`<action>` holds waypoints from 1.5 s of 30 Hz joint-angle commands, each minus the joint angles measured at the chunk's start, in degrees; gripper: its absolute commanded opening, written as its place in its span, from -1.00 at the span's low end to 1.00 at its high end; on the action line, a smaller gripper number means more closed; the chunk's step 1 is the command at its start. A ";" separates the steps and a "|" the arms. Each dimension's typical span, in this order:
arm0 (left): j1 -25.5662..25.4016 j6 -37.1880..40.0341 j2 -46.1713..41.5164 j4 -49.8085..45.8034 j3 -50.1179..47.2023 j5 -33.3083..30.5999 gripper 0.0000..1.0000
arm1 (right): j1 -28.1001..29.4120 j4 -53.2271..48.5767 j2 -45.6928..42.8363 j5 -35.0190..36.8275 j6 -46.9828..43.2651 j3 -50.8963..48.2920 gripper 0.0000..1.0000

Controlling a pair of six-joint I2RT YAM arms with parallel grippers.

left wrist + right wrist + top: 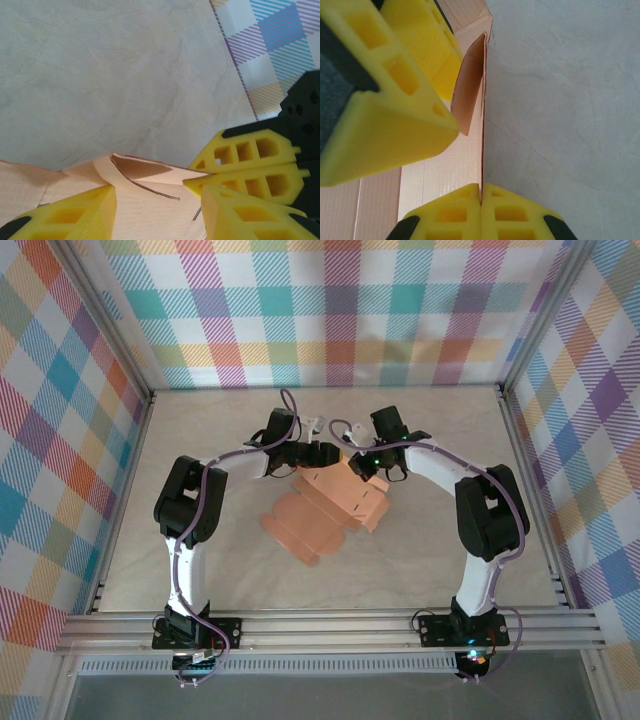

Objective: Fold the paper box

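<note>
1. Two arms bend elbows-out in the top view. Their wrists meet over the far edge of the paper box [325,510], a thin salmon-orange die-cut card sheet lying flat mid-table on the pale marbled table [450,430].
2. Close-up from the right wrist: the right gripper [481,212] has its yellow pads pressed together, pinching an upright edge of the card.
3. Close-up from the left wrist: the left gripper [159,215] has its jaws partly apart, straddling a curled flap [135,172]. No clamp on it is visible.
4. From above, the left gripper sits just left of the right one.
</note>
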 commanded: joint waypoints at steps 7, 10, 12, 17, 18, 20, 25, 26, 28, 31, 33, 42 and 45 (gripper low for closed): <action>-0.61 -11.16 4.05 7.72 2.99 -1.48 -0.02 | 2.23 1.42 0.88 -4.39 -0.92 -0.03 -1.00; -0.65 -12.49 4.32 7.97 3.16 -1.72 -0.02 | 2.49 0.90 0.88 -5.09 -1.55 -0.18 -1.00; -0.62 -12.66 3.97 8.00 3.02 -1.76 -0.02 | 2.54 0.99 0.95 -4.63 -1.53 -0.26 -1.00; -0.32 -7.99 0.40 6.09 0.47 -3.49 -0.02 | 2.23 2.51 0.62 1.85 -0.48 -0.62 -1.00; -0.13 -6.86 -0.75 5.76 -0.54 -4.18 -0.02 | 2.08 2.51 0.57 3.12 -0.27 -0.62 -1.00; 0.44 -5.35 -2.93 5.86 -2.61 -5.26 -0.01 | 1.67 3.10 0.05 5.04 -0.09 -0.99 -1.00; 2.55 -3.11 -10.02 8.17 -9.66 -9.92 0.03 | 0.06 6.37 -2.24 7.18 1.01 -3.32 -1.00; 3.15 -2.93 -11.48 8.97 -11.27 -10.50 0.04 | -0.13 6.85 -2.73 7.30 0.79 -3.89 -1.00; 4.15 -2.07 -14.24 9.97 -14.39 -12.10 0.09 | -0.47 7.13 -3.17 7.26 0.13 -4.47 -1.00; 4.86 -0.42 -18.86 10.79 -20.34 -15.92 0.21 | -0.97 6.86 -3.91 5.72 -1.27 -5.18 -1.00; 5.68 -0.17 -22.11 12.67 -26.18 -17.16 0.31 | -1.43 6.36 -4.46 3.54 -1.68 -5.23 -1.00; 11.54 -1.98 -24.38 17.31 -36.53 -12.57 0.65 | -3.04 4.46 -6.17 -6.24 -2.20 -4.60 -1.00; 12.31 -1.68 -21.68 19.66 -36.51 -10.26 0.59 | -3.07 3.83 -5.96 -7.34 -2.22 -4.36 -1.00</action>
